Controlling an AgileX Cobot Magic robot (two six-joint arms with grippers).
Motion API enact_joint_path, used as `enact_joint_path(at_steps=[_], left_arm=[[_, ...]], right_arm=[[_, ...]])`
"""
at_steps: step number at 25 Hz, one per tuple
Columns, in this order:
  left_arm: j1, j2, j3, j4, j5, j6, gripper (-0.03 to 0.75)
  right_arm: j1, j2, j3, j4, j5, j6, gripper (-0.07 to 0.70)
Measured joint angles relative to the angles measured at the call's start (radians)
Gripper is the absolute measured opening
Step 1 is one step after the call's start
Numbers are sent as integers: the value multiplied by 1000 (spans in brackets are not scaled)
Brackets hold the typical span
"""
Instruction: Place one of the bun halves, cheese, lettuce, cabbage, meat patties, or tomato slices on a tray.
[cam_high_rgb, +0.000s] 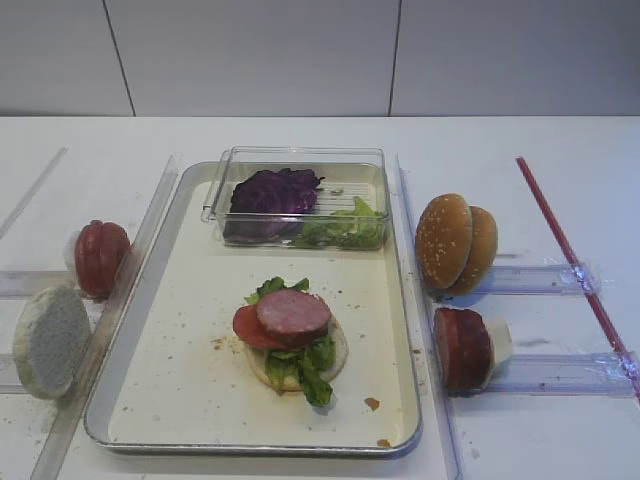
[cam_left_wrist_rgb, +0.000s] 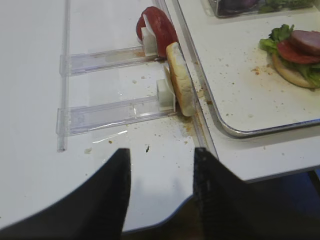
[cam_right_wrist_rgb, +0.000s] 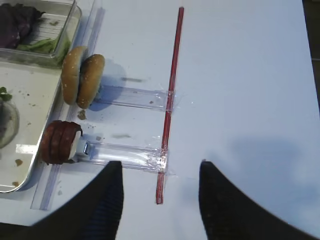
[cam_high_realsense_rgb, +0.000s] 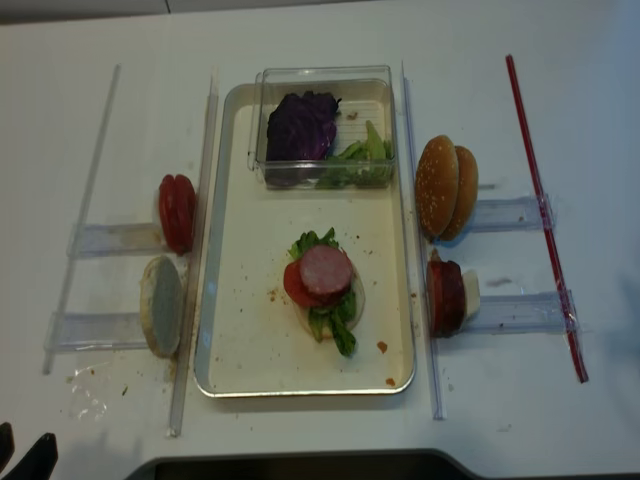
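Ingredients stand on edge in side racks so I can pinch them. My right pincer hangs released, grasping nothing, near the meat patties. My left pincer hangs released too. The tray holds a half-built stack.

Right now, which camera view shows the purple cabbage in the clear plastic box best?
The realsense view: it looks straight down on the whole crinkled purple cabbage clump. The exterior high view shows it slanted through the box wall. The right wrist view and left wrist view catch only an edge.
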Motion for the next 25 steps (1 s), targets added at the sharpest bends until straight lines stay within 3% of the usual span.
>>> enact_joint_path(at_steps=[9, 25], left_arm=[[0, 0, 0, 0, 0, 0, 285], [0, 0, 0, 0, 0, 0, 285]], right_arm=[[0, -219, 219, -2, 11, 16, 382], [-1, -597, 451, -58, 12, 14, 382]])
